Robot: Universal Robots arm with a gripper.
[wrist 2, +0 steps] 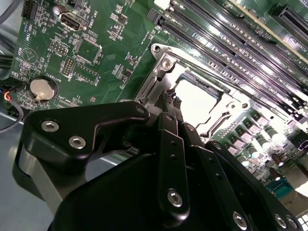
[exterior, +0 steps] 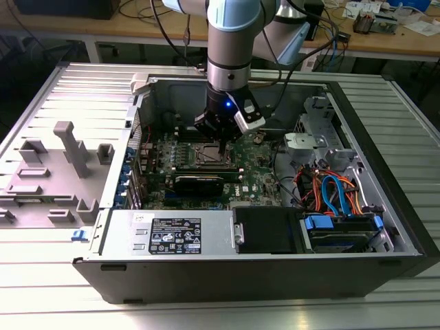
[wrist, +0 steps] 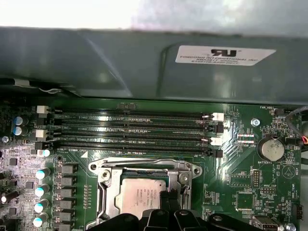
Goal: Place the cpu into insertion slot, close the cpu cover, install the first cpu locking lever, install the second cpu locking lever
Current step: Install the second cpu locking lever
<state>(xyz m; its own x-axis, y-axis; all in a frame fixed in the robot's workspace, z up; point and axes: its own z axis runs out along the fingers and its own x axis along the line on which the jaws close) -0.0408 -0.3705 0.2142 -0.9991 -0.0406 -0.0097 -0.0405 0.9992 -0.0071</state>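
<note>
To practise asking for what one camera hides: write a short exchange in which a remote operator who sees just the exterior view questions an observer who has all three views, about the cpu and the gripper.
Operator: In the exterior view the gripper is low over the motherboard. Is the cpu in place?
Observer: Yes. In the first wrist view the cpu sits inside the silvery socket frame, metal top up.
Operator: Where exactly is the gripper relative to it?
Observer: In both wrist views its tip is at the cpu's edge, on the side towards the round coin battery.
</note>
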